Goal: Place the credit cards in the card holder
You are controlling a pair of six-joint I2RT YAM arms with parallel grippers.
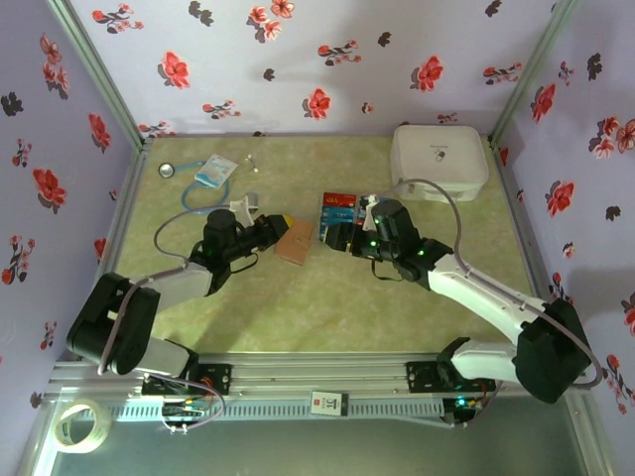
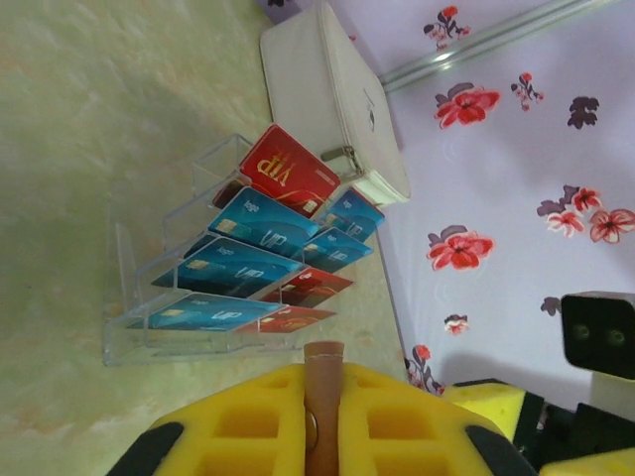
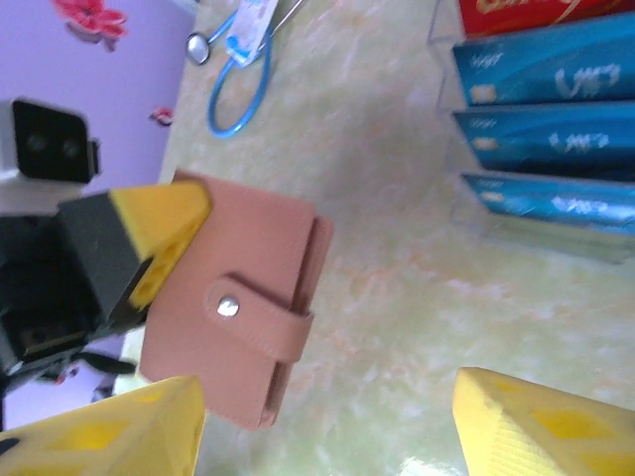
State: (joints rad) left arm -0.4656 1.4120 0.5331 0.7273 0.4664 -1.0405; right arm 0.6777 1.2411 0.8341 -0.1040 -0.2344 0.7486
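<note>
At the table's (image 1: 327, 307) near edge, at 7 o'clock of the left arm's base in the top view, lies a tape roll (image 1: 59, 428).

Farther in, the left gripper (image 2: 324, 375) is clamped on the card holder (image 3: 233, 302). Its own camera sees the holder edge-on, as a thin brown strip between the yellow fingers, with the lower end cut off by the frame. The right gripper (image 3: 327, 385) has its fingers apart with nothing between them. Both fingers run off the bottom of its wrist view, but from above they are in view.

The holder hangs over mid-table between the two grippers, at 9 o'clock of the rack (image 2: 124, 297). It is closed, with the strap snapped down toward 4 o'clock in the right wrist view, so the pockets are hidden. A left finger covers its 10 o'clock corner. In the top view its broad face is up and its long axis runs from 1 to 7 o'clock. It hangs clear of the table.

Just beyond, the cards (image 2: 248, 268) stand tilted in the clear rack, in two columns of stepped rows, red and teal. Each row hides the foot of the one behind. Apart from "VIP" on one red card and "VIP" and "logo" on the teal ones, the print is too small to read. From above, the right gripper covers the rack's 4 o'clock side.

Farthest off, the white case (image 1: 440, 164) lies at 1 o'clock of the rack and a blue-white packet (image 1: 213, 174) at 10 o'clock, both near the back wall.
</note>
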